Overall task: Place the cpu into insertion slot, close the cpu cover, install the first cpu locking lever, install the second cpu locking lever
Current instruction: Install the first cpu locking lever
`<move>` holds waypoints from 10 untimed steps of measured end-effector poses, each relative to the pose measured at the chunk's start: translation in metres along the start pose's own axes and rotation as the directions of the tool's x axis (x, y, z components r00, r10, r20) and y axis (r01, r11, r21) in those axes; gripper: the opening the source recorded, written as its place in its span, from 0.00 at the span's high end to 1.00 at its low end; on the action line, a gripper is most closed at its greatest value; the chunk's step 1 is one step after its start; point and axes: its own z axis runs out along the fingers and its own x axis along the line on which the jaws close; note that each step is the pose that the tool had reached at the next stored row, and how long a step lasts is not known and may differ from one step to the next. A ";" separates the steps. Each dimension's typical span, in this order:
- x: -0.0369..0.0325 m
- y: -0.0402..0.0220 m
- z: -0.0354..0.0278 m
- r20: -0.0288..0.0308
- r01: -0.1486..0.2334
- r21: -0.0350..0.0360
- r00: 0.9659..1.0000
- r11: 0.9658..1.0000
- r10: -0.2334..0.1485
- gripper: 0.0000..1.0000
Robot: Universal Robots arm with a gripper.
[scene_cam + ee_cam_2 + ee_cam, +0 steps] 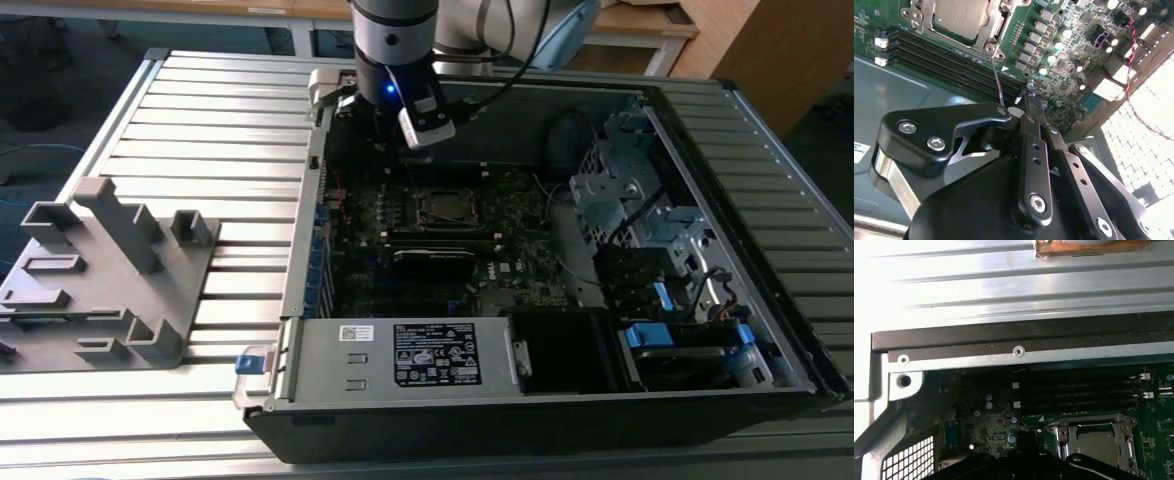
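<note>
likely on a locking lever (pixel 997 80), with cpu (pixel 956 17) under closed cpu cover (pixel 991 32). gripper (pixel 1029 100) clenched, empty, beside it. calls for a fine push.

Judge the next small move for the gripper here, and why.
Probably nudge the gripper onto the locking lever and press it down: in the second wrist view the cpu sits under the closed cpu cover, while the lever juts free past the cover's corner, beside the gripper.

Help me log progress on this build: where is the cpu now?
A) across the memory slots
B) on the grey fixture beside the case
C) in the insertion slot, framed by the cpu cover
C: in the second wrist view the cpu sits on the motherboard, the cpu cover flat around its silvery top.
</note>
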 end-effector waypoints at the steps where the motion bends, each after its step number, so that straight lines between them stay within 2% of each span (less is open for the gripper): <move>1: 0.0001 0.0000 0.0003 0.000 0.000 -0.001 1.000 1.000 0.000 0.90; 10: 0.0002 0.0030 0.0025 -0.001 0.000 -0.015 1.000 1.000 0.000 0.90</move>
